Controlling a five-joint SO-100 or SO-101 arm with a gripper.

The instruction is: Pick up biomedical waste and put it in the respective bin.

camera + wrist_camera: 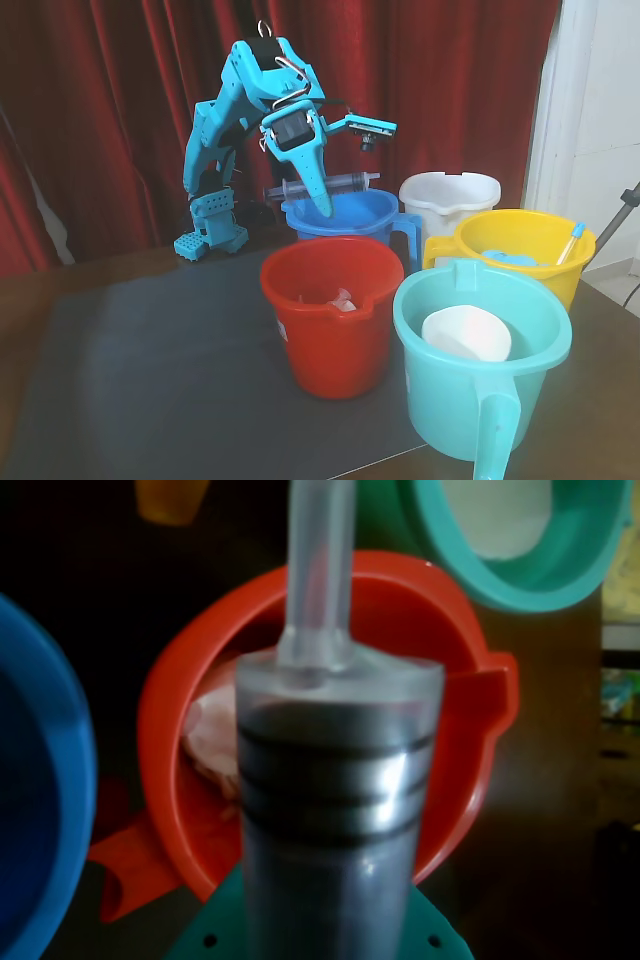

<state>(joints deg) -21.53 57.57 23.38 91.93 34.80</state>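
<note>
My gripper (318, 195) is shut on the syringe (330, 185), a clear greyish barrel with a dark plunger, and holds it level in the air above the blue bucket (352, 216). In the wrist view the syringe (340, 810) fills the middle, tip pointing up the picture. The red bucket (470, 730) lies right under it, with pale crumpled items inside. In the fixed view the red bucket (330, 325) stands in front of the blue one, below and in front of the gripper.
A teal bucket (455, 400) holding a white object stands front right. A yellow bucket (525, 262) with a blue-tipped dropper stick (572, 240) and a white bucket (450, 195) stand behind it. The red bucket sits on a dark mat (150, 370). A red curtain hangs behind.
</note>
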